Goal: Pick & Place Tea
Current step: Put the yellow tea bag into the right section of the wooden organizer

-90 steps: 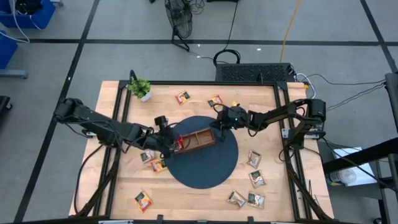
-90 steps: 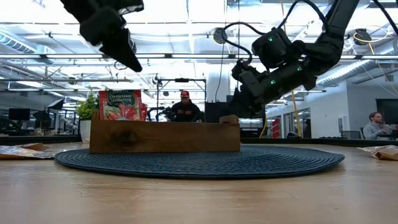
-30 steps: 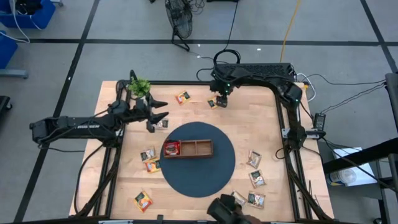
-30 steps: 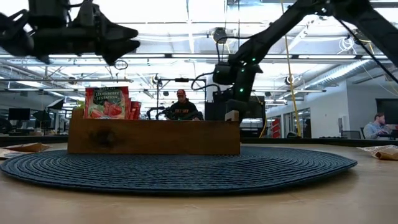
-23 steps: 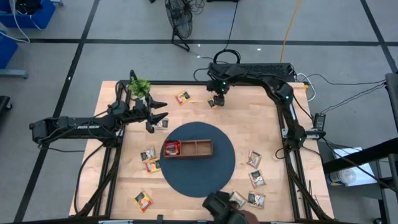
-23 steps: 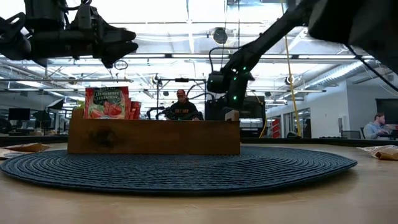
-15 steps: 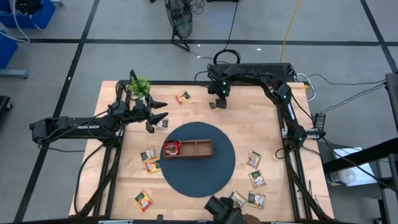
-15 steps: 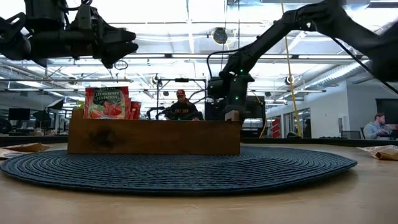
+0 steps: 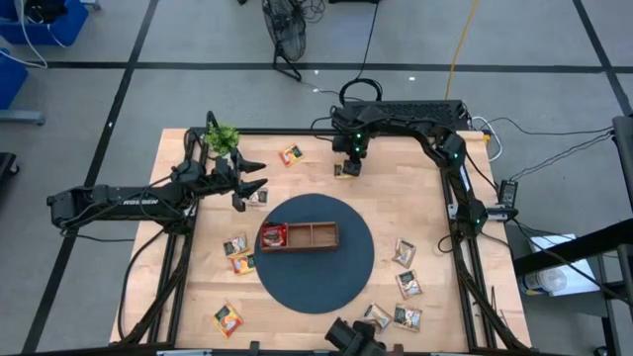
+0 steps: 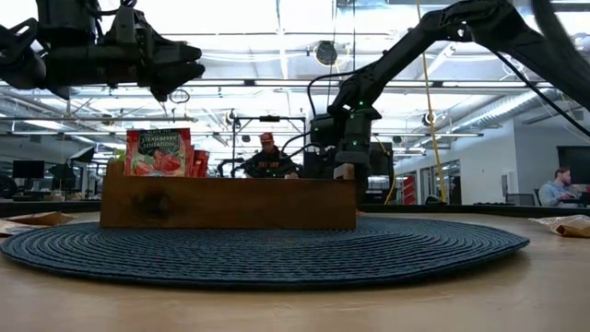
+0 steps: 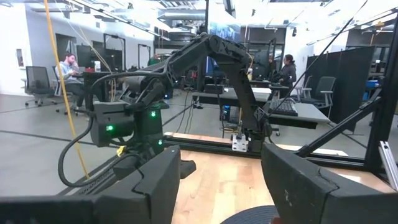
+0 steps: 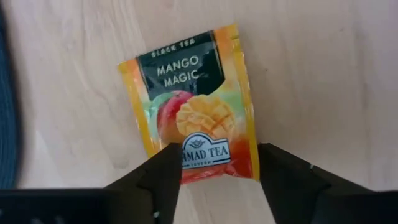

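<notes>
right end effector (image 12: 219, 163) hangs open over an orange sachet (image 12: 193, 137) on the tabletop (image 9: 415, 198); left end effector (image 9: 254, 178) waits open near the plant (image 9: 223, 138).

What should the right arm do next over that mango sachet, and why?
Probably lower straight down and close. The right gripper is open, its fingers straddling the lower edge of the orange mango sachet, which lies flat and ungrasped on the table.
</notes>
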`<control>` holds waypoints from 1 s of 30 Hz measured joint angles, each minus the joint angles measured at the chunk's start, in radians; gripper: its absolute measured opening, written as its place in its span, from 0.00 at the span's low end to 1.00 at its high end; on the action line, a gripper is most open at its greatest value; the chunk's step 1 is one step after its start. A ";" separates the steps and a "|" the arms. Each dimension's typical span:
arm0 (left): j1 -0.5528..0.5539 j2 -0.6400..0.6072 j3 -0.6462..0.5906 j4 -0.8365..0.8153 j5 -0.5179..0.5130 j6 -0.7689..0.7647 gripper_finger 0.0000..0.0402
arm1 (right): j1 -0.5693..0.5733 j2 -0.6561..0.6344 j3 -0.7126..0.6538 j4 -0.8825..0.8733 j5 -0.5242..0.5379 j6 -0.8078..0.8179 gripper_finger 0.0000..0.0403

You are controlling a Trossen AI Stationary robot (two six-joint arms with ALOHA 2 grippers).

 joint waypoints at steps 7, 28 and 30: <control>0.000 0.000 0.000 0.000 0.000 0.000 0.56 | 0.022 0.002 -0.031 0.015 0.071 0.017 0.22; 0.000 0.000 0.001 -0.006 0.000 0.000 0.56 | 0.288 -0.418 -0.198 0.302 0.347 0.280 0.01; 0.000 0.000 0.001 -0.006 0.000 0.000 0.56 | 0.386 -0.515 -0.329 0.437 0.429 0.362 0.01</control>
